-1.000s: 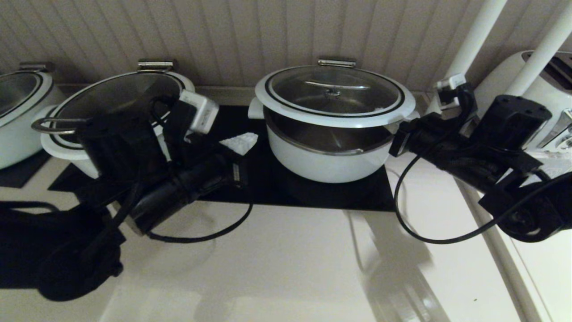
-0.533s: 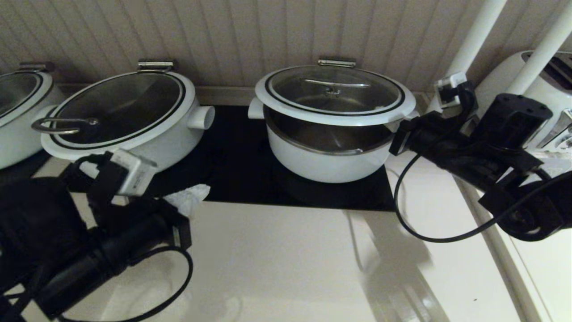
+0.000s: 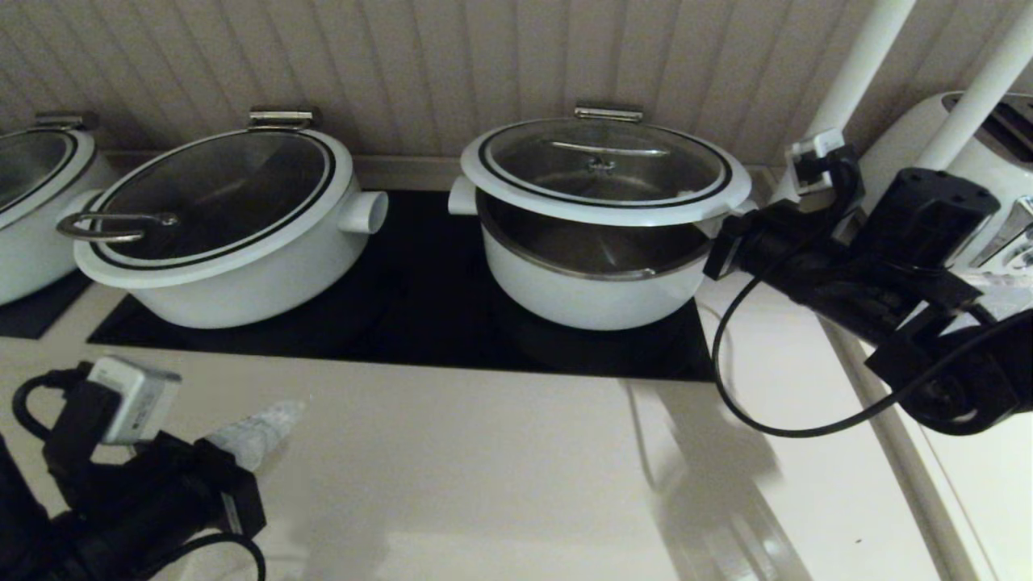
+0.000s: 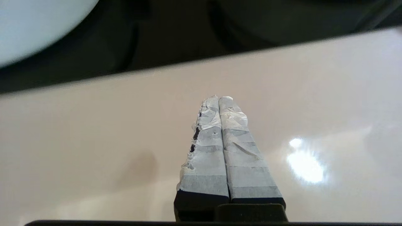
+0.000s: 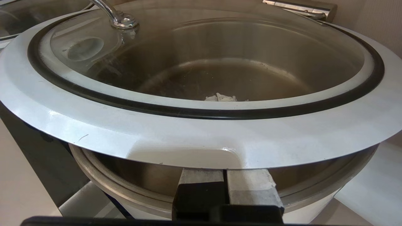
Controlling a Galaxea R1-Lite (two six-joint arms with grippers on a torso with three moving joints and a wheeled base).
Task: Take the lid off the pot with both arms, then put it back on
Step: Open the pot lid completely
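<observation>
The lid point(image 3: 613, 216) is tilted over the pot point(image 3: 593, 294): its front edge is raised, leaving a gap that shows the steel inside, and its hinge point(image 3: 608, 112) sits at the back. My right gripper point(image 3: 721, 242) is shut at the pot's right side. In the right wrist view its fingers point(image 5: 248, 183) lie side by side under the lid's white rim point(image 5: 201, 135), above the pot's steel rim point(image 5: 125, 191). My left gripper point(image 3: 258, 432) is shut and empty, low over the counter at the front left, far from the pot. It also shows in the left wrist view point(image 4: 219, 98).
A wider white pot point(image 3: 242, 274) with a glass lid point(image 3: 218, 190) stands to the left on the black hob point(image 3: 420, 315). Another pot point(image 3: 32, 210) is at the far left. A white toaster point(image 3: 993, 153) and two white poles point(image 3: 855, 73) stand at the right.
My left arm has pulled back from beside the pot's left side to the front left of the counter. The right arm and the raised lid have stayed in place.
</observation>
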